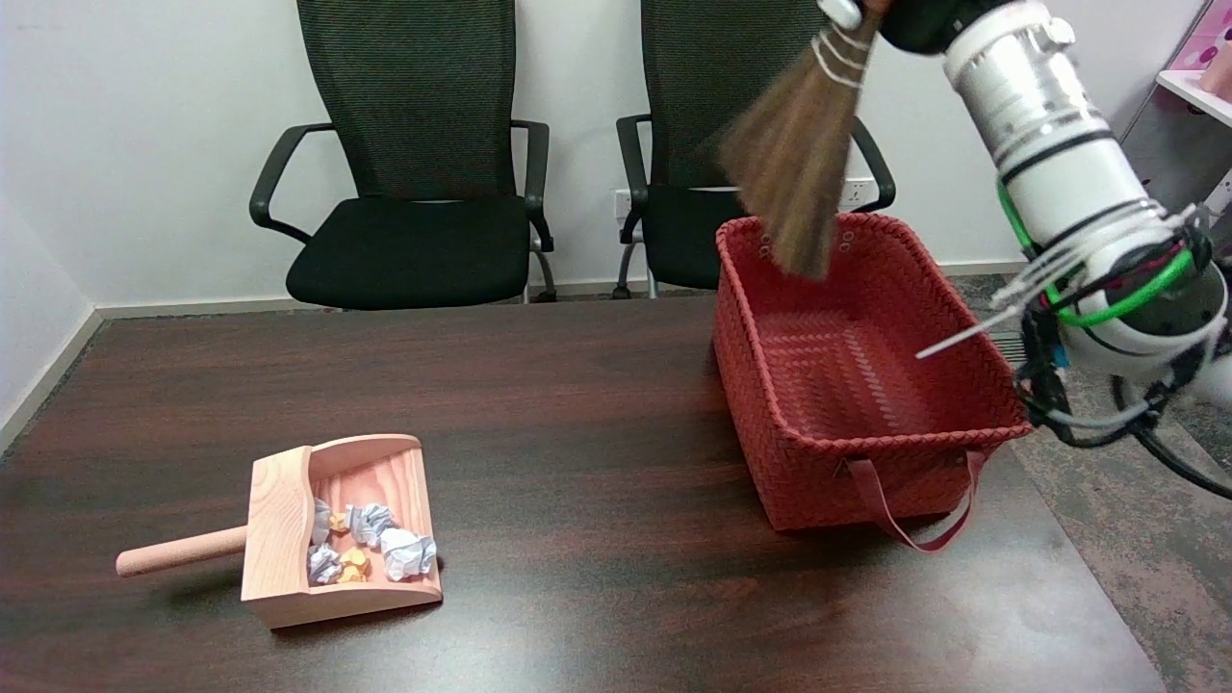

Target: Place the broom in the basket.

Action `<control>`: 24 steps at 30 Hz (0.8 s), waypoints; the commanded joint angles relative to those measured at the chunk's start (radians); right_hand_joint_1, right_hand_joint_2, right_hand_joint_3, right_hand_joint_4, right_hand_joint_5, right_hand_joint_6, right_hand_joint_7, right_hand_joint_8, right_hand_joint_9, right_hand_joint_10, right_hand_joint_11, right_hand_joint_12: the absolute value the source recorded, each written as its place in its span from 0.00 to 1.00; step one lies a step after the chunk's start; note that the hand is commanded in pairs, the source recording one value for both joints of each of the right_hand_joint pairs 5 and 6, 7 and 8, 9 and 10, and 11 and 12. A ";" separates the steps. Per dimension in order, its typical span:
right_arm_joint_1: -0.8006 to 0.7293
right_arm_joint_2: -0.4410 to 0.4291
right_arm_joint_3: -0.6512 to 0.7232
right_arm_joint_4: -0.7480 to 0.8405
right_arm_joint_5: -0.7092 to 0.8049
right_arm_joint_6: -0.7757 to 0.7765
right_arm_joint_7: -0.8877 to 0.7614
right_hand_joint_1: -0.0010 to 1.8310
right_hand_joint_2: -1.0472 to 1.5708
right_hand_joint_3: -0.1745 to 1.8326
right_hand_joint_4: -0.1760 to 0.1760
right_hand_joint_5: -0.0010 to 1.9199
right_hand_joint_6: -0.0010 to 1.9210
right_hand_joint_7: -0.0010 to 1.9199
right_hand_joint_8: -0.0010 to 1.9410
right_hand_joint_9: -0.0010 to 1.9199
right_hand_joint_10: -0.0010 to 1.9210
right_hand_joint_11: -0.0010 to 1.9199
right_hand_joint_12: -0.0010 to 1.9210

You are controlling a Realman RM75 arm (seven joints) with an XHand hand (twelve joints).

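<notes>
A small broom with brown bristles and white bindings hangs in the air, its bristle tips over the far rim of the red woven basket. My right hand grips the broom's handle at the picture's top edge; most of the hand is cut off there. The white right arm runs down from it to the lower right. The basket stands on the right side of the dark wooden table, and nothing shows inside it.
A wooden dustpan holding several crumpled paper balls lies at the table's front left, handle pointing left. Two black office chairs stand behind the table. A strap hangs from the basket's near wall.
</notes>
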 commanded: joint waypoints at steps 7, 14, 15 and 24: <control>-0.265 -0.144 -0.217 0.291 -0.523 -0.343 -0.022 0.46 0.93 1.00 0.53 1.00 1.00 1.00 0.99 1.00 1.00 1.00 1.00; -0.275 -0.369 -0.220 0.482 -0.706 -0.380 -0.023 0.46 0.93 1.00 0.54 1.00 1.00 1.00 0.99 1.00 1.00 1.00 1.00; -0.277 -0.389 -0.221 0.496 -0.723 -0.381 -0.023 0.46 0.93 1.00 0.54 1.00 1.00 1.00 0.99 1.00 1.00 1.00 1.00; -0.277 -0.434 -0.292 0.543 -0.806 -0.366 -0.037 0.46 0.93 1.00 0.54 1.00 1.00 1.00 0.99 1.00 1.00 1.00 1.00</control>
